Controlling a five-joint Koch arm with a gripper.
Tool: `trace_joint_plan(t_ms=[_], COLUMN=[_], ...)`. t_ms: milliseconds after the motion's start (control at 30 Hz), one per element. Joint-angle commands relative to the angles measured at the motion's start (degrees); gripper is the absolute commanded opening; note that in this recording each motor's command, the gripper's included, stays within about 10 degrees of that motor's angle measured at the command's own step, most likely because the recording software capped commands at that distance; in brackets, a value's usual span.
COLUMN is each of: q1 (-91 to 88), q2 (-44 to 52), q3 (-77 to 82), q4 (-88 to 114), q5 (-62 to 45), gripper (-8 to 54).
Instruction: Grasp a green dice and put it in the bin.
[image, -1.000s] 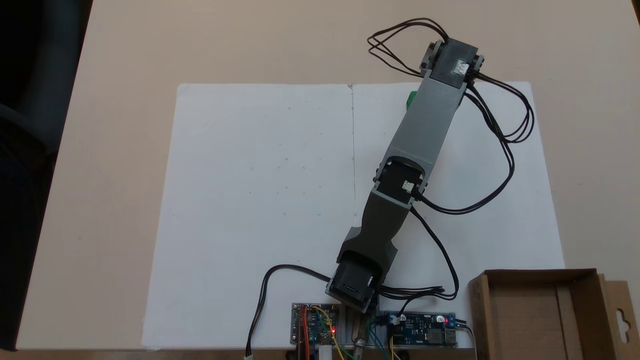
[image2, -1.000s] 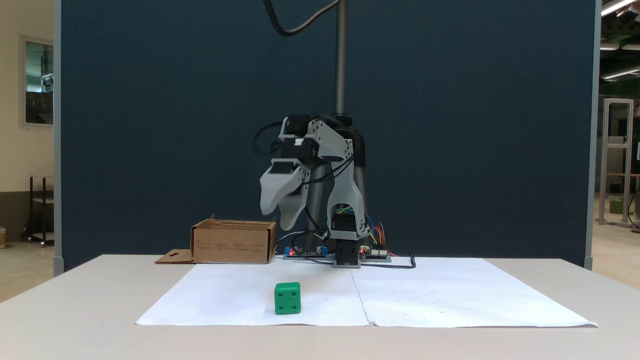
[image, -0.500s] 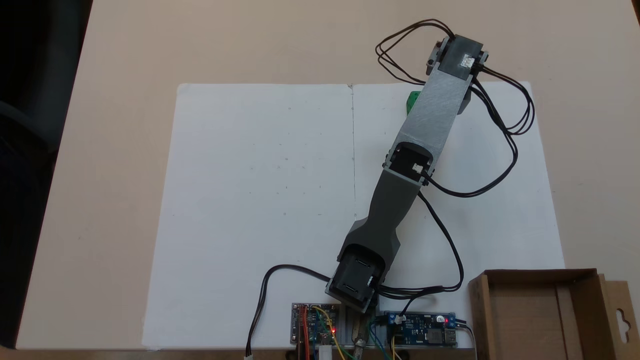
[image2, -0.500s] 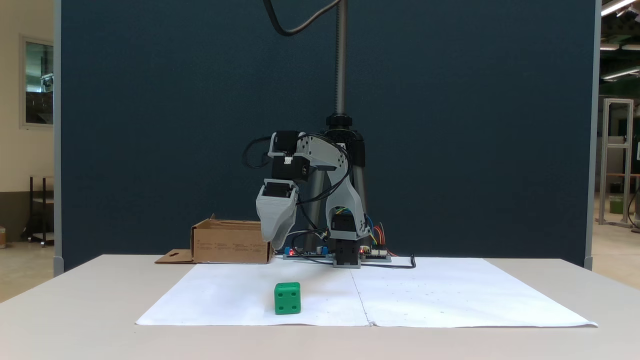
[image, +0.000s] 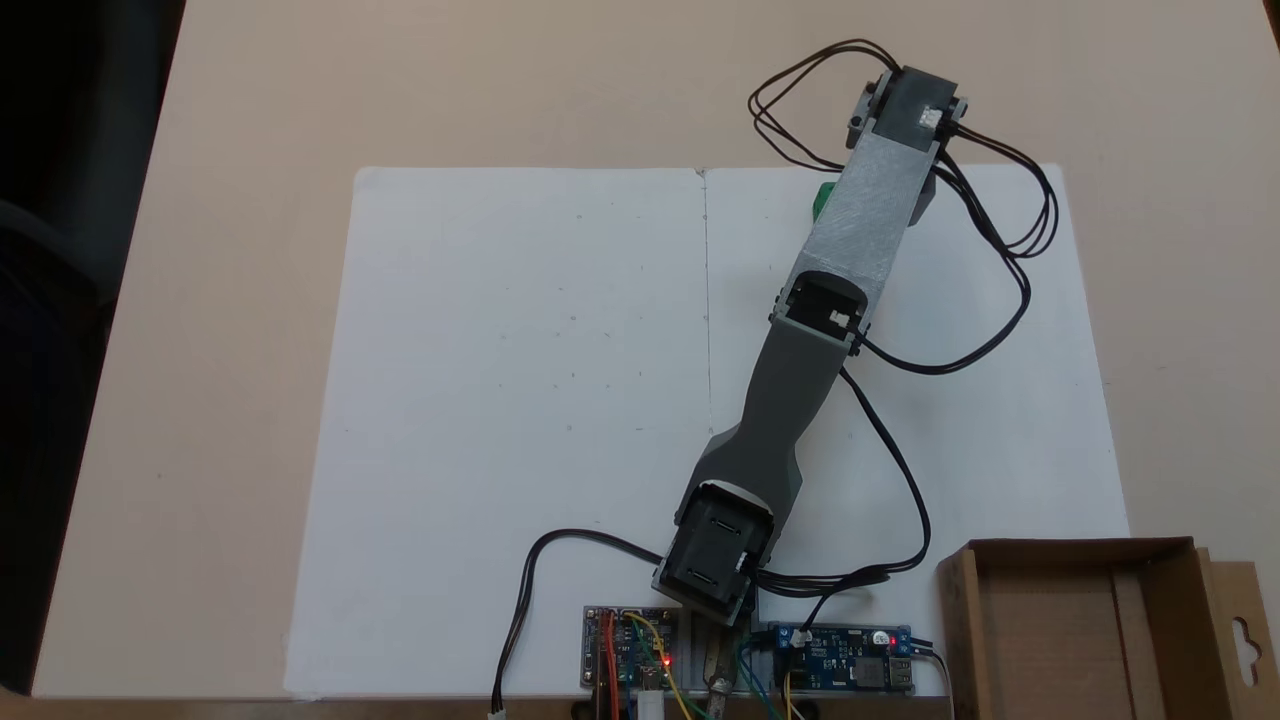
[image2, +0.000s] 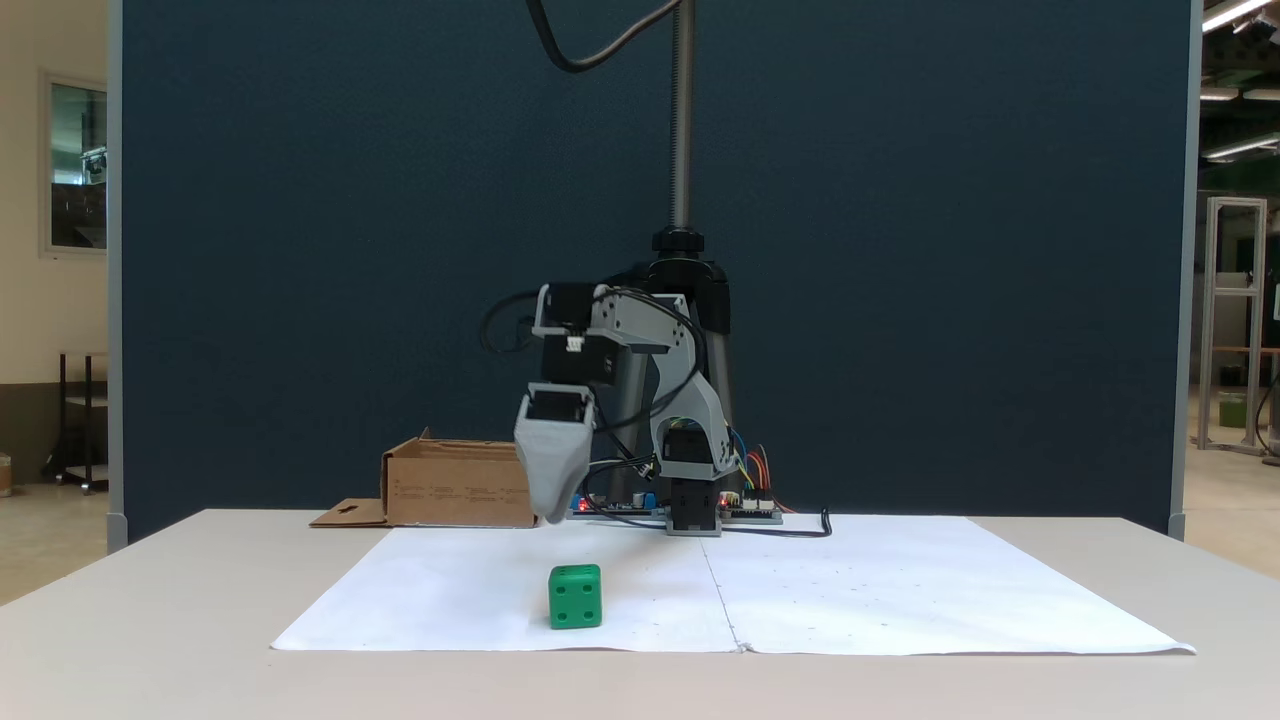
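Note:
The green dice (image2: 575, 597) sits on the white paper near its front edge in a fixed view, a four-pip face toward the camera. From above, a green sliver of the dice (image: 822, 200) peeks out left of the forearm. My gripper (image2: 551, 515) points down, its tip higher in the picture than the dice and slightly to its left, not touching it. Its grey jaws overlap into one wedge, so their gap is hidden. The bin (image2: 460, 485), a brown cardboard box, stands at the back left; from above the bin (image: 1075, 548) is at the lower right.
White paper (image: 520, 400) covers the middle of the beige table. Circuit boards (image: 630, 655) and the arm's base sit at the paper's near edge in the top view, with black cables (image: 1020, 240) looping right of the arm. A dark panel (image2: 300, 250) stands behind.
The arm has stretched out and dropped, bringing the gripper down toward the paper near the dice. The jaws looked apart a second ago and now overlap in view only because the gripper has turned. The dice has not moved.

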Motion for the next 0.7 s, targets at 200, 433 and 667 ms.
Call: trace_joint_plan(t_ms=[200,433,667], q1=[-1.76,-3.43,-4.04], q2=[-0.18,-1.67,-2.81], q3=[-2.46,-2.37,-2.37], q4=[4.83,6.77,6.59], q5=[-6.15,-6.06,-5.80], gripper=[41.0,41.0,41.0])
